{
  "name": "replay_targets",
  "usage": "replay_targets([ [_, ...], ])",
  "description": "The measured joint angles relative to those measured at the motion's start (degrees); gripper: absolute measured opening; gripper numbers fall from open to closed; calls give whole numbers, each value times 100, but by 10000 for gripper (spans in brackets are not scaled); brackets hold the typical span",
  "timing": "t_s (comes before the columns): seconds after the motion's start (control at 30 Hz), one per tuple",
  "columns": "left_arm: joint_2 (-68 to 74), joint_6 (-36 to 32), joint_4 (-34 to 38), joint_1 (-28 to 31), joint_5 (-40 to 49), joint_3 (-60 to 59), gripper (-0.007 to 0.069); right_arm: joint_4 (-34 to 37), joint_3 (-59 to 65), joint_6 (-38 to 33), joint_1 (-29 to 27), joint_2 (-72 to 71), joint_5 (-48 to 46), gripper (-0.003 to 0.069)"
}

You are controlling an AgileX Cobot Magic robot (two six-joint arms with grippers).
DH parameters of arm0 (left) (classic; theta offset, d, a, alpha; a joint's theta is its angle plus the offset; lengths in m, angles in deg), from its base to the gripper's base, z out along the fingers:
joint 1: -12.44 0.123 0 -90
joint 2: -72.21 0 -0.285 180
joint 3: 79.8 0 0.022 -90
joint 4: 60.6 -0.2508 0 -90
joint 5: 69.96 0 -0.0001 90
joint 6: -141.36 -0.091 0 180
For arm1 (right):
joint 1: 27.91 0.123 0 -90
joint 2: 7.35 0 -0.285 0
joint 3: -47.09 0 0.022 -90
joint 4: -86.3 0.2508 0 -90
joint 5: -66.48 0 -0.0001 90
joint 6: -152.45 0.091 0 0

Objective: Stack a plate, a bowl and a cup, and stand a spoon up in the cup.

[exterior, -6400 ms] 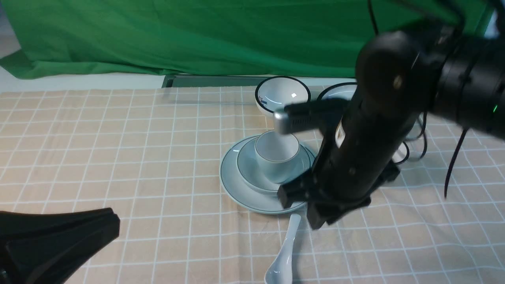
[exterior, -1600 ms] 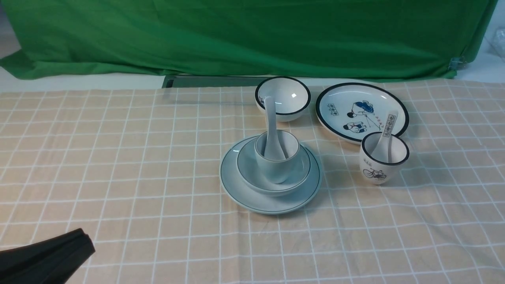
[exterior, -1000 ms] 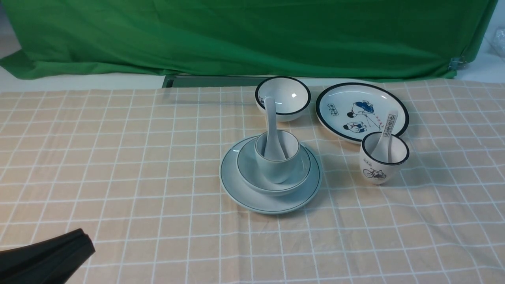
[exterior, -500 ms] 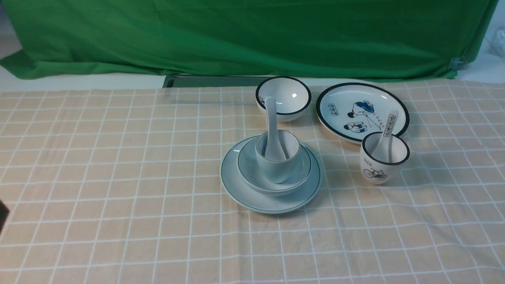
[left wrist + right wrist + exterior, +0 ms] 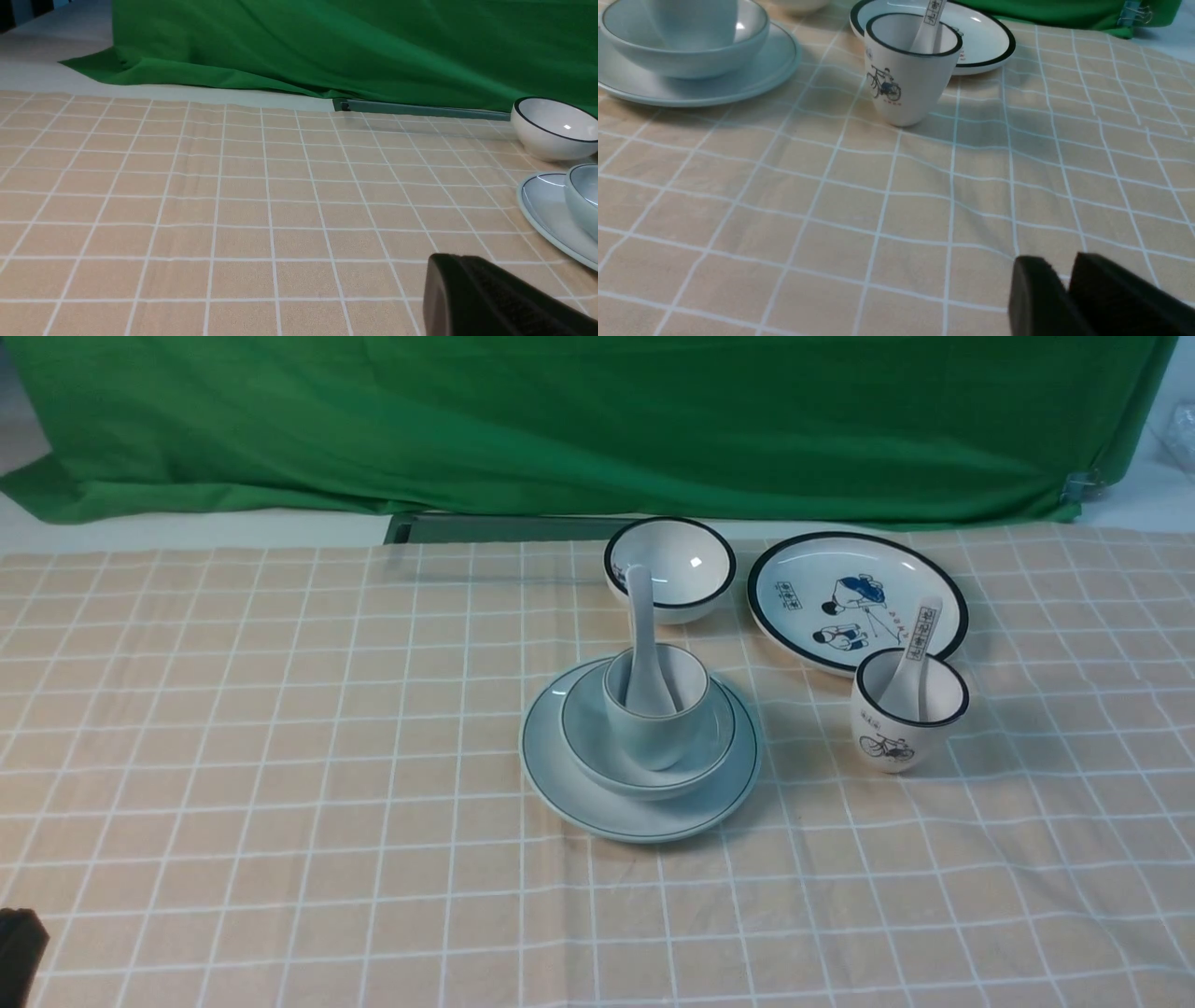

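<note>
Left end effector [image 5: 472, 284] closed, empty, well away from plate [image 5: 544, 210]

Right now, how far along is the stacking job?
Looks done. The plate lies on the checked cloth, the bowl sits on it, the cup stands in the bowl, and the spoon stands in the cup, handle up. Nothing is in hand: the left gripper and right gripper are both clear of the stack and hold nothing. No step appears left.
</note>
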Motion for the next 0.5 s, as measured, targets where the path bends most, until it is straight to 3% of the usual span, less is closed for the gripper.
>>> replay_targets([
  [0.5,0,-6,11,0,5,0,3,0,0,0,0,0,0,180],
])
